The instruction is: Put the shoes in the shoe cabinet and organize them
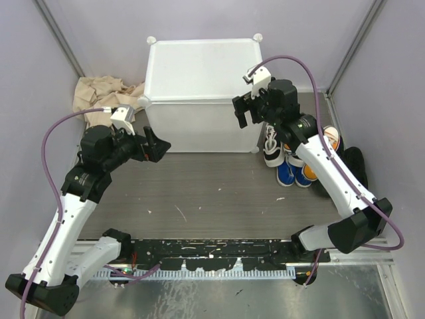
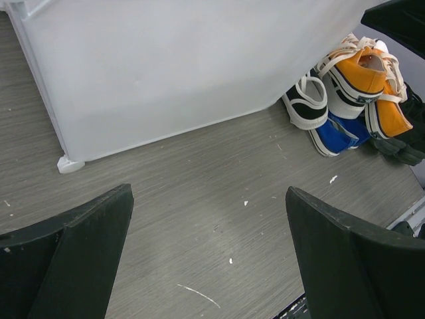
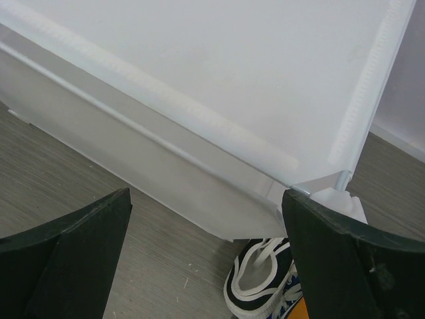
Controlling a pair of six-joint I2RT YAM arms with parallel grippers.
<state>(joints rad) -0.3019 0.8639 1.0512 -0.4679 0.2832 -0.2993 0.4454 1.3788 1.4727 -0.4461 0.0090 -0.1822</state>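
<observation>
left gripper: fingers apart, empty, near shoe cabinet front-left corner | right gripper: fingers apart, empty, at front-right corner | shoes: heaped on the floor right of cabinet, partly hidden by my right arm | cabinet inside: hidden behind white front

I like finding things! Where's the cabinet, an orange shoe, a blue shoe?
cabinet (image 1: 202, 126): top view, front panel.
orange shoe (image 2: 360, 72): left wrist view, its side.
blue shoe (image 2: 335, 133): left wrist view, its side.

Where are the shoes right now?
In the top view, the shoes lie piled on the right side, beside the front right corner of the shoe cabinet.
</observation>
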